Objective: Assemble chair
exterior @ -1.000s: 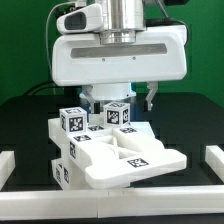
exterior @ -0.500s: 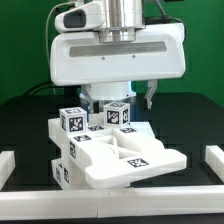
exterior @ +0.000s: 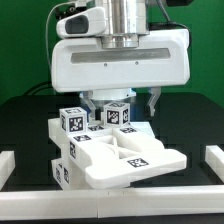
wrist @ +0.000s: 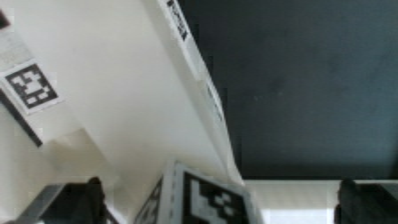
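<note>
The partly joined white chair stands on the black table, with an X-braced panel at the front and two tagged posts rising at the back. My gripper hangs straight above it, open. Its dark fingers stand either side of the top of the right tagged post without touching it. In the wrist view the gripper shows wide-apart fingertips, with that post's tagged top between them and a long white chair part below.
Plain white border rails lie at the exterior view's left, at its right and along the front. The table top is black around the chair.
The hand has shifted slightly downward in the exterior view. The chair parts have not moved and the jaws stay open.
</note>
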`<state>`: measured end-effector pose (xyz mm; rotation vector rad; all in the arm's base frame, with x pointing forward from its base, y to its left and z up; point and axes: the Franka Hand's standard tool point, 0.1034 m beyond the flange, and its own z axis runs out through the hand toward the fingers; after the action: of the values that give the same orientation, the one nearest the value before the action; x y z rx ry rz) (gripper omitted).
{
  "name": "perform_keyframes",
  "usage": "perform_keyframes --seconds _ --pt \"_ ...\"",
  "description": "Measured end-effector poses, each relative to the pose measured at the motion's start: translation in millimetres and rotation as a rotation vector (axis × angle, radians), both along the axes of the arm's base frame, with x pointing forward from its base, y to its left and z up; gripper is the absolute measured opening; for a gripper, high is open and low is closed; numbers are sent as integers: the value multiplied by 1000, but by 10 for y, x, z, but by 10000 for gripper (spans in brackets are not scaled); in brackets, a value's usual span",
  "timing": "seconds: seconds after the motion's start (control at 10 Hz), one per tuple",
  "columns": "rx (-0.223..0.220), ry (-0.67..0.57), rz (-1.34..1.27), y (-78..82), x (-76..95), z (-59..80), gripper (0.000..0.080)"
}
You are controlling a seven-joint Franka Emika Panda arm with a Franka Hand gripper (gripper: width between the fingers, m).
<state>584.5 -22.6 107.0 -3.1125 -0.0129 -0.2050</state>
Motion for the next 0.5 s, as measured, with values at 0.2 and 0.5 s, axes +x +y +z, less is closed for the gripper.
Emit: perform_keyframes --seconds 0.2,0.5 --pt "1 -12 -17 -37 53 49 649" --pt "7 -14 -66 -63 64 57 555"
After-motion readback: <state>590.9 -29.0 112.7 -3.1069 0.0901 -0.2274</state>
